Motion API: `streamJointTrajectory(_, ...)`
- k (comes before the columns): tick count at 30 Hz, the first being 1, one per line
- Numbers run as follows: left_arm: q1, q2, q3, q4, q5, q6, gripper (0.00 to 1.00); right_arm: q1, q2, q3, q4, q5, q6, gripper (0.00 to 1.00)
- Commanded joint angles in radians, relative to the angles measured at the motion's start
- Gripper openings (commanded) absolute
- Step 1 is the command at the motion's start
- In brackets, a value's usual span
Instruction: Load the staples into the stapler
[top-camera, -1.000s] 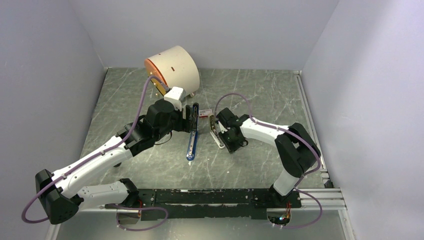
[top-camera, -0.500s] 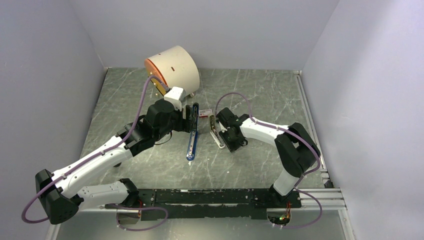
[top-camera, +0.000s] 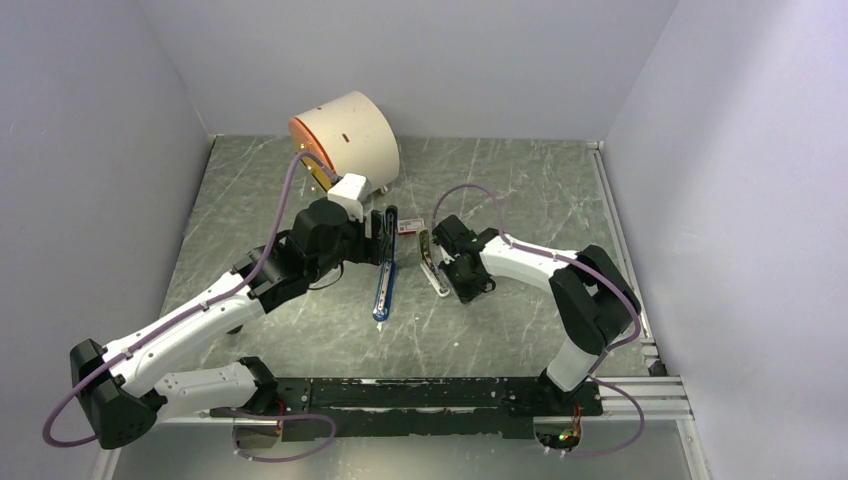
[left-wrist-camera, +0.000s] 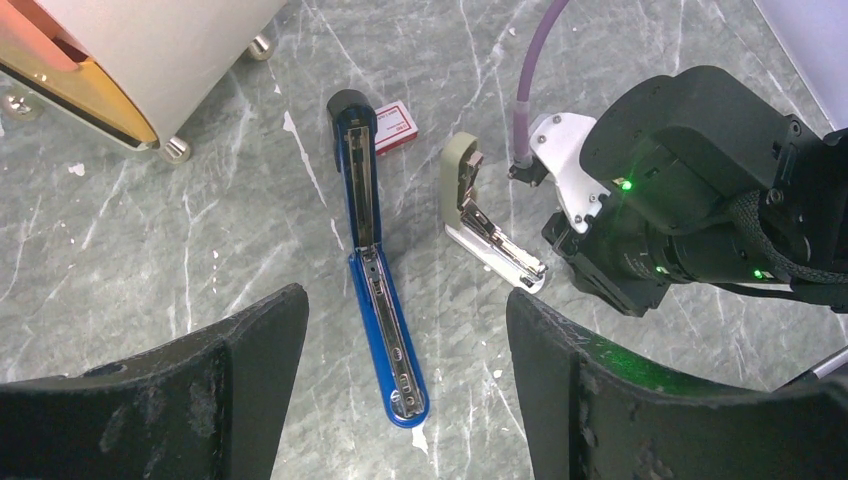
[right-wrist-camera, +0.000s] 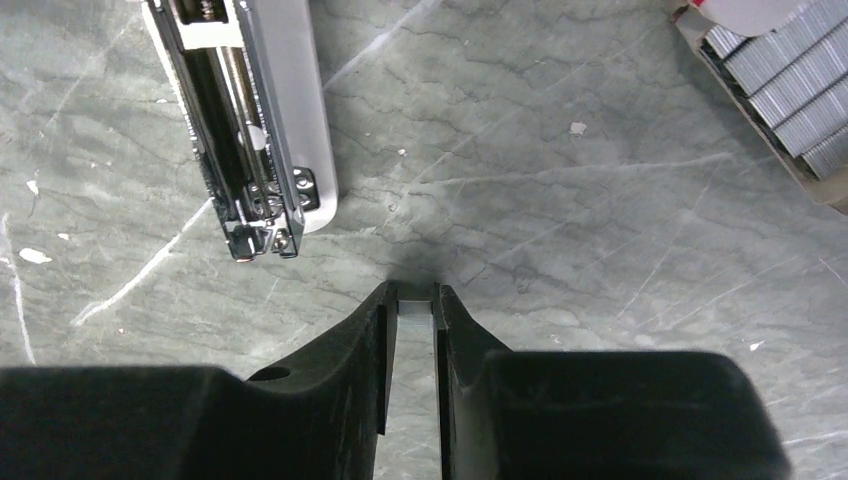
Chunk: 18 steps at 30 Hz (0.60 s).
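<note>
My right tool has its 2 fingers standing nearly together, pinching the staples, a pale grey strip that shows in the narrow slot between them at the lower middle of the right wrist view. The tips sit low over the marbled green worktop, though I cannot tell whether they touch it. Just above and to the left of the tips in that view lies the open end of the grey-green stapler, its metal insides showing, apart from my fingers. In the upper right corner the staple box holds more rows of strips. My left tool is spread wide with nothing between its fingers, hanging over the stapler. It lies folded open in the middle of the left wrist view: its black-capped half points toward the top of the frame, its other blue half runs down toward the bottom, and a silver channel shows along both. The red and white staple box lies just beside the black end, to its right. In the upper left corner of that view stands a round beige drum with an orange face, on small metal feet. In the top view the stapler lies at the centre, between my 2 tools, with the grey-green stapler just right of it.
</note>
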Motion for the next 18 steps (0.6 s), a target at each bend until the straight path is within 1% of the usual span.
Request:
streamJointTrajectory(1,0.0,-0.036,0.005,-0.006,0.012,-0.004,0.77,-0.004,-0.014,0.02,0.008,0.06,0.053,0.23)
streamJointTrajectory(8,0.001,-0.099,0.012,-0.012,0.09,-0.039,0.77,-0.009,-0.042,0.04,0.078,0.147,0.131,0.23)
streamJointTrajectory(15,0.001,-0.156,0.022,-0.019,0.097,-0.035,0.78,-0.029,-0.036,0.016,0.213,0.175,0.236,0.23)
streamJointTrajectory(18,0.001,-0.166,0.027,-0.021,0.085,-0.032,0.78,-0.028,-0.042,-0.005,0.23,0.172,0.262,0.23)
